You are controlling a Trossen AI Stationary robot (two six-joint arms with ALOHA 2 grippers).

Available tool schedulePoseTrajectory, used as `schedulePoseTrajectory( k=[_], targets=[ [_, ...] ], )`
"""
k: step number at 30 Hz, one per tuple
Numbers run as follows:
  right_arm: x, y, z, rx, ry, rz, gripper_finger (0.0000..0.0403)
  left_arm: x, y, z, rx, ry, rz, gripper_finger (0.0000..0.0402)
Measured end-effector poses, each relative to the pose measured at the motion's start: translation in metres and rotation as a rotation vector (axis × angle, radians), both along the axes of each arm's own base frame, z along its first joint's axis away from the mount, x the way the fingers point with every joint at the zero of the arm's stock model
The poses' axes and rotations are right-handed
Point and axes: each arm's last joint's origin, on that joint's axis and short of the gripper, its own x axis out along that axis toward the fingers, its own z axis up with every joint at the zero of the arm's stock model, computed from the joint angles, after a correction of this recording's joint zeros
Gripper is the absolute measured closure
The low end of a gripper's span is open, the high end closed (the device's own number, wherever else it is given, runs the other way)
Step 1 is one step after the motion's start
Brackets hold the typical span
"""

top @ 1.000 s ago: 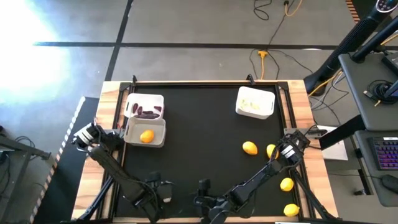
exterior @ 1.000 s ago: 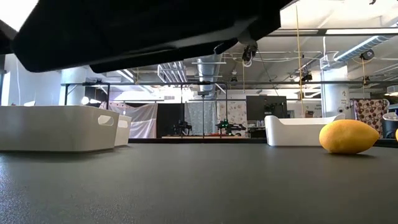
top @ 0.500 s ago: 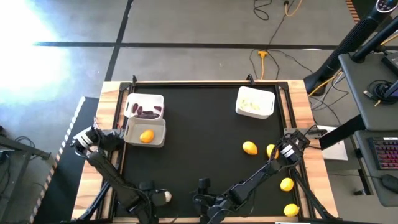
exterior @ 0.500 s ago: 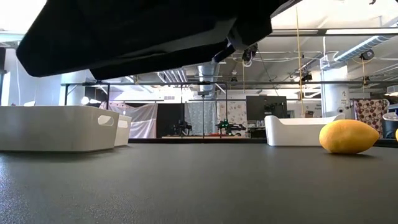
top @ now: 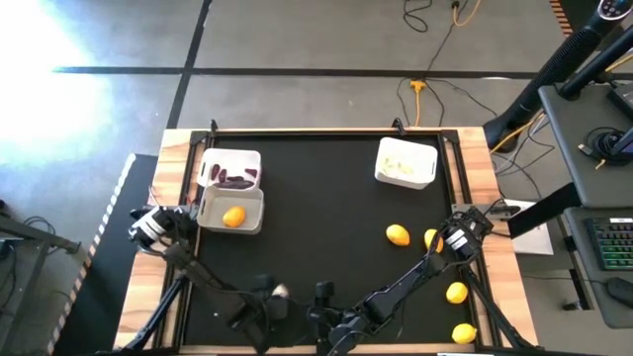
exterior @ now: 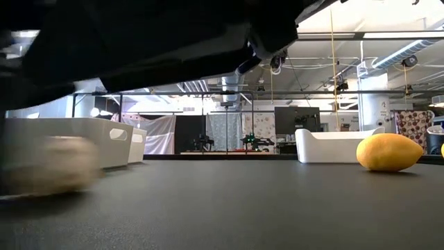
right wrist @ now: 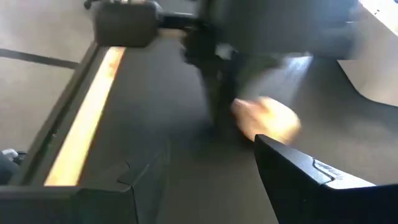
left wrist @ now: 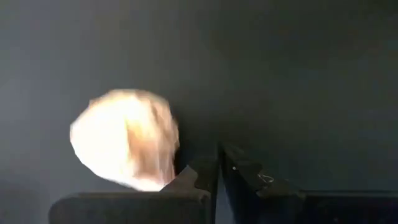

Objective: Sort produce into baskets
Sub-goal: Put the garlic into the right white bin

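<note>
Sorting part done: purple pieces and one lemon binned far-left, garlic in far-right basket; four lemons loose right, a garlic bulb near-centre beside left gripper, jaws pressed together, empty; right gripper spread.

It was a robotics lab or workshop in an open industrial hall. Exposed ducts and pipes ran under the ceiling, the floor was bare concrete marked with dark tape, and cables trailed across it. A desk with a keyboard stood beside the wood-edged work table.
</note>
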Motion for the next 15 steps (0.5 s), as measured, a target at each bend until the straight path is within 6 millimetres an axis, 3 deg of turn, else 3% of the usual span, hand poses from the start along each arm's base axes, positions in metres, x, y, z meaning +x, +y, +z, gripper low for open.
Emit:
schedulePoseTrajectory(
  k=[6, 11, 15],
  targets=[
    [-0.001, -0.002, -0.002, -0.048, 0.029, 0.012, 0.0177, 0.014, 0.007, 0.009, 0.073, -0.069, -0.029, 0.0398],
    [-0.001, -0.011, 0.009, -0.182, 0.066, 0.052, 0.0177, 0.008, 0.007, 0.01, 0.084, 0.006, -0.085, 0.0399],
    [0.011, -0.032, 0.017, -0.188, 0.056, 0.004, 0.0177, -0.001, 0.01, 0.003, 0.1, 0.062, -0.093, 0.0401]
  ],
)
